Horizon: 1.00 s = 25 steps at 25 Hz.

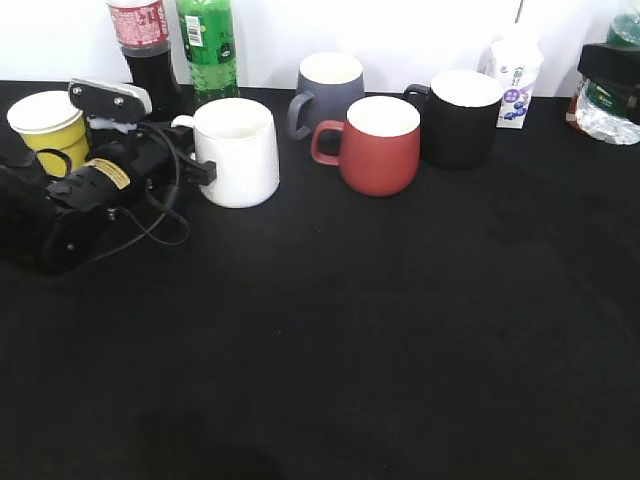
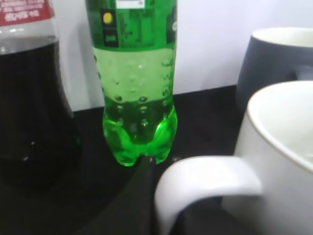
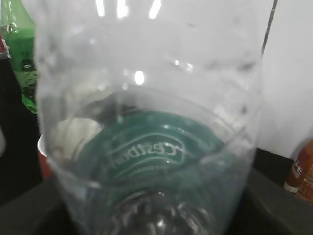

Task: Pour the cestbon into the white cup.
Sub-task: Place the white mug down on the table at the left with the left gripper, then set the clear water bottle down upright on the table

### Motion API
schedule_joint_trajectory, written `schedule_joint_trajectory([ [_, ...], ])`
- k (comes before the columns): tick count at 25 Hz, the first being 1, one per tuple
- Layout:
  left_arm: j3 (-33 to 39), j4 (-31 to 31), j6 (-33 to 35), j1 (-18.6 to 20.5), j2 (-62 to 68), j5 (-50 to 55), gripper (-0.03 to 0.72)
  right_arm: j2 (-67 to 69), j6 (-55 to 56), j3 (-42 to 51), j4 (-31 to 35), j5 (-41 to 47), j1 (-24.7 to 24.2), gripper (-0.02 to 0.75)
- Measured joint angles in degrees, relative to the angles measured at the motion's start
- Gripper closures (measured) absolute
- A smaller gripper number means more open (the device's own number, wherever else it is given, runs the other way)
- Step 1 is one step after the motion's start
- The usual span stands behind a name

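On the black tabletop (image 1: 380, 330), the large all-white ceramic mug with a loop handle (image 1: 238, 150) stands upright left of centre, its handle turned to the left. The left claw (image 1: 200, 168) lies low beside it, its black fingertips reaching in at the handle; in the left wrist view the white handle (image 2: 205, 183) curves close before the camera with a dark finger just left of it, and that claw is clamped on the handle. Behind the white mug stand a bright green soda bottle (image 1: 208, 45) and a dark cola bottle with a red label (image 1: 145, 50), with a yellow paper cup (image 1: 48, 125) at the far left. To the right sit a grey mug (image 1: 328, 92), a red mug (image 1: 378, 143) and a black mug (image 1: 460, 115), then a small white carton (image 1: 515, 80). The clear plastic water bottle with a dark green label (image 1: 610, 95) is at the far right edge, well apart from the white mug, with the right claw's black body (image 1: 608, 65) across it. The right wrist view is filled by the bottle's clear wall (image 3: 146, 122), its green label seen mirrored through the plastic, so the right claw appears closed around the bottle.
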Motion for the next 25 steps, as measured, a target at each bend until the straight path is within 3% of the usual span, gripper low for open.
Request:
schedule_joint_trajectory([
  [1, -0.05, -0.06, -0.37, 0.00, 0.00, 0.00, 0.606, 0.00, 0.00, 0.00, 0.00, 0.00, 0.00, 0.248],
  [4, -0.11, -0.06, -0.73, 0.00, -0.45, 1.16, 0.388, 0.00, 0.00, 0.00, 0.04, 0.00, 0.00, 0.248],
  [6, 2.04, -0.09, -0.73, 0.07, -2.40, 1.86, 0.344, 0.00, 0.00, 0.00, 0.39, 0.00, 0.00, 0.248],
  [10, 10.62, 0.25, -0.87, 0.07, -8.52, 1.70, 0.336, 0.18, -2.38, 0.00, 5.99, 0.46, 0.00, 0.248],
  [14, 22.72, 2.82, -2.79, -0.86, -21.23, 1.65, 0.336, 10.38, -18.38, -0.06, 21.38, -0.50, 0.00, 0.248],
  [17, 25.95, 5.03, -2.90, -4.29, -31.01, 1.60, 0.336, 25.40, -28.83, -1.50, 32.14, -11.38, 0.00, 0.248],
  [20, 25.95, 6.15, -3.08, -6.71, -35.35, 6.13, 0.336, 36.02, -30.90, -6.51, 33.81, -14.28, 0.00, 0.248],
  [25, 25.95, 7.79, -3.08, -6.76, -35.40, 9.92, 0.339, 39.26, -31.80, -9.17, 33.81, -14.50, 0.00, 0.241],
])
